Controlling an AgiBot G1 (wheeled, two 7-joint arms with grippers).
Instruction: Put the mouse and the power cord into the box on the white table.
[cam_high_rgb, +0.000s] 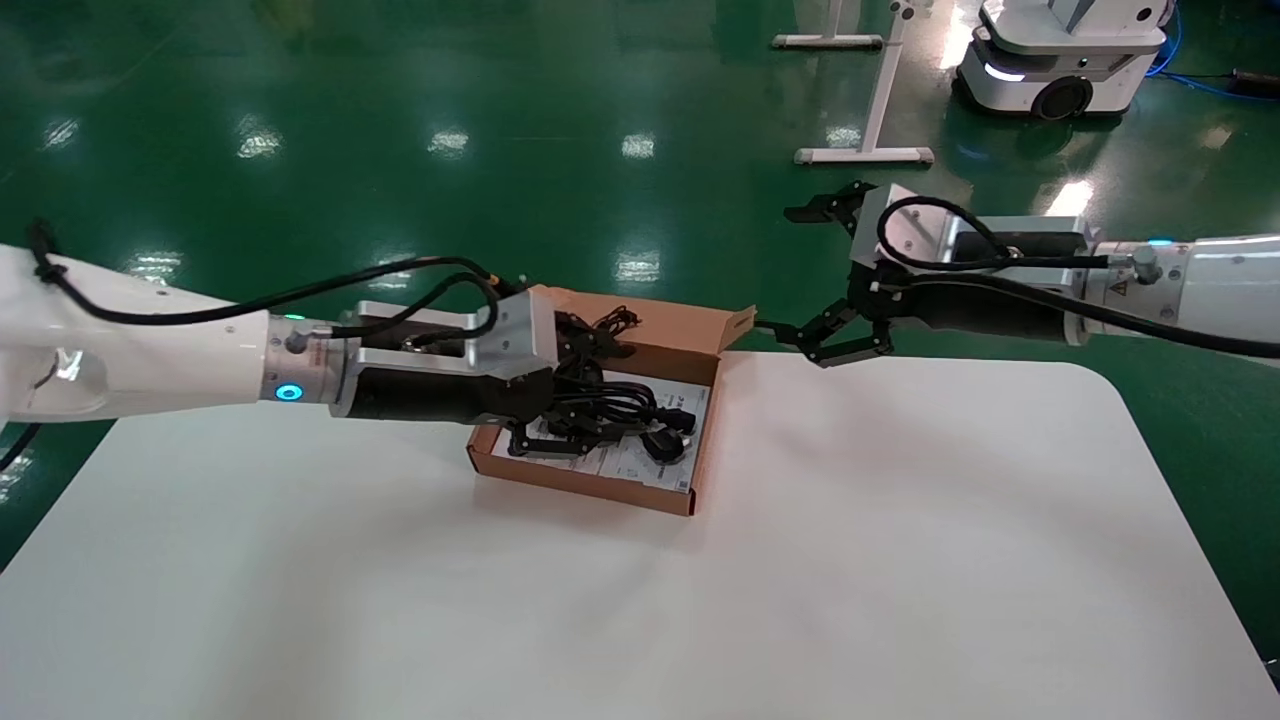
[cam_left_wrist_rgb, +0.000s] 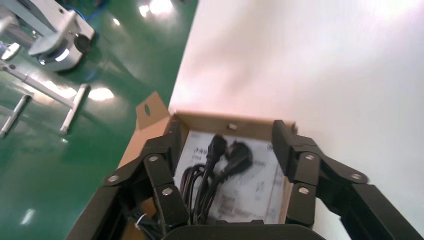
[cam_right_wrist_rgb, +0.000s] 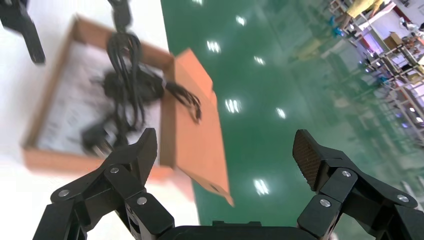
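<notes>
— Power cord (cam_high_rgb: 610, 405)? Where?
— Centre frame, coiled in the box (cam_high_rgb: 590, 480) on the worktop (cam_high_rgb: 800, 560). Looks floppy; grab a chunky plug.
— Mouse?
— Can't pick it out.
— Fingers?
— Left gripper (cam_left_wrist_rgb: 227, 165) half open over the box; right gripper (cam_high_rgb: 835, 290), upper right, wide, empty.

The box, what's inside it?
Inside the box lies the coiled power cord, its plugs resting on a printed white sheet. The left gripper hangs open over it and covers part of the inside, so the mouse can't be picked out.
</notes>
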